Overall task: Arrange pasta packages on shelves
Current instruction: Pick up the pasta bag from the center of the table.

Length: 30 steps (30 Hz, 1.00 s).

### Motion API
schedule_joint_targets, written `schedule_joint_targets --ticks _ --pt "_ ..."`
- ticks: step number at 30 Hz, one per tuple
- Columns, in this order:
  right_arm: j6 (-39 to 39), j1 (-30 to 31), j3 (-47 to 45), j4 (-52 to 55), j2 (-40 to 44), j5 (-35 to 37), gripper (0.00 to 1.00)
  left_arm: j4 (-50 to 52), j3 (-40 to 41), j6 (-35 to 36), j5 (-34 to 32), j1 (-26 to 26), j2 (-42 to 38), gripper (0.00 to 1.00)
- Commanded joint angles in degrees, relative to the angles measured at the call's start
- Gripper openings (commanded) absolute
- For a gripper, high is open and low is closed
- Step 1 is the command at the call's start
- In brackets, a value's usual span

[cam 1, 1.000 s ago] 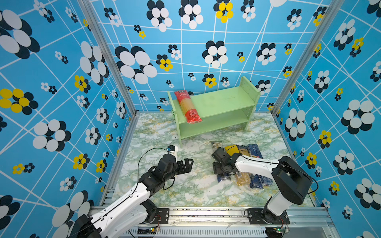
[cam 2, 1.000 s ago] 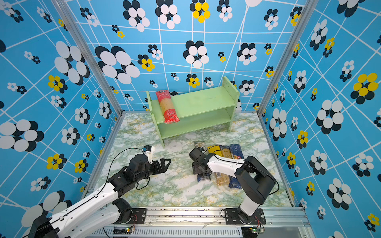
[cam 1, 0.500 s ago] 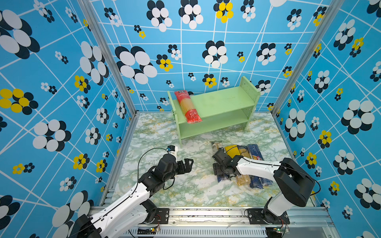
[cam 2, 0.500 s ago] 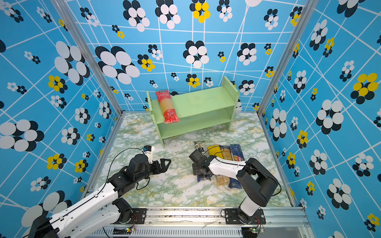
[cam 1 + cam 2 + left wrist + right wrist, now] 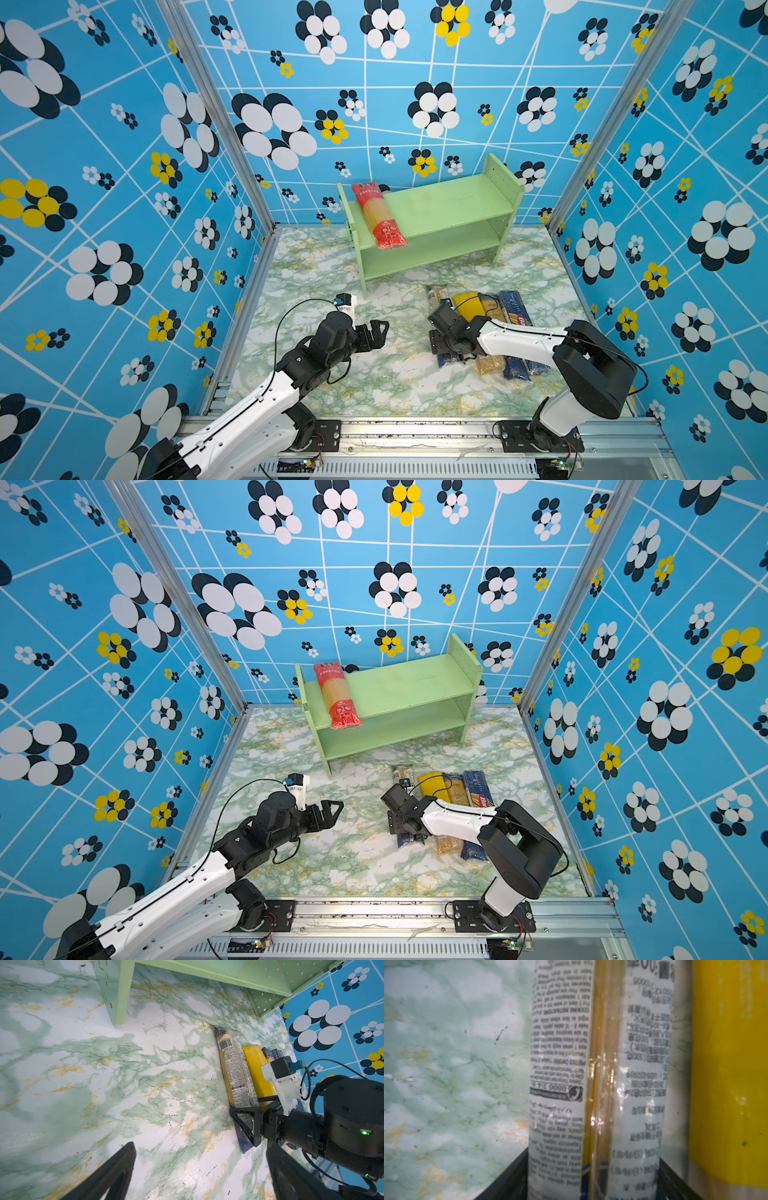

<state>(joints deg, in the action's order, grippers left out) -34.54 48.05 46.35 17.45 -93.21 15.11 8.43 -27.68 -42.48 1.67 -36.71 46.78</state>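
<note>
Table [image 5: 374, 386]: green marble pattern.

Shelves [image 5: 449, 203]: at the table's 12 o'clock, by the back wall.

Red pack [image 5: 379, 216]: lies on the top tier at the shelves' 9 o'clock end, its near end overhanging the front edge.

Four packs lie flat and side by side at the table's 4 o'clock. From 9 toward 3: clear white-label pack [image 5: 435, 296], yellow pack [image 5: 467, 305], brownish pack [image 5: 490, 307], dark blue Barilla pack [image 5: 515, 311].

My right claw [image 5: 446, 347]: down astride the clear white-label pack, a finger [image 5: 512, 1178] at each edge. I cannot tell whether they pinch it.

My left claw [image 5: 380, 334]: at 8 o'clock, well apart from the packs, jaws spread wide, holding nothing.
</note>
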Motion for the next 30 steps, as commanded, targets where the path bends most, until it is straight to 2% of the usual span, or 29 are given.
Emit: schedule_joint_targets --ticks 1,4,9,20,26,30 --pt "-2.5 1.4 -5.0 6.0 -4.5 -9.4 0.83 0.6 0.8 -0.2 0.0 0.5 -0.4 0.99" --pt "-2.6 1.6 -5.1 5.5 -5.3 -9.6 0.83 0.4 0.8 -0.2 0.3 0.5 -0.1 0.99" --pt "-2.7 1.6 -5.1 5.6 -4.8 -9.1 0.77 0.5 0.9 -0.2 0.1 0.5 -0.4 0.99" --pt "-1.4 1.6 -2.2 8.5 -4.2 -7.6 0.59 0.0 -0.6 0.9 0.1 1.3 0.9 0.99" --pt "-0.7 1.7 -0.9 9.4 -3.9 -7.5 0.46 0.1 -0.1 0.9 0.3 1.4 -0.6 0.99" --pt "0.0 1.6 0.5 10.1 -4.8 -7.9 0.41 1.0 0.5 0.5 -0.2 1.6 -2.2 0.99"
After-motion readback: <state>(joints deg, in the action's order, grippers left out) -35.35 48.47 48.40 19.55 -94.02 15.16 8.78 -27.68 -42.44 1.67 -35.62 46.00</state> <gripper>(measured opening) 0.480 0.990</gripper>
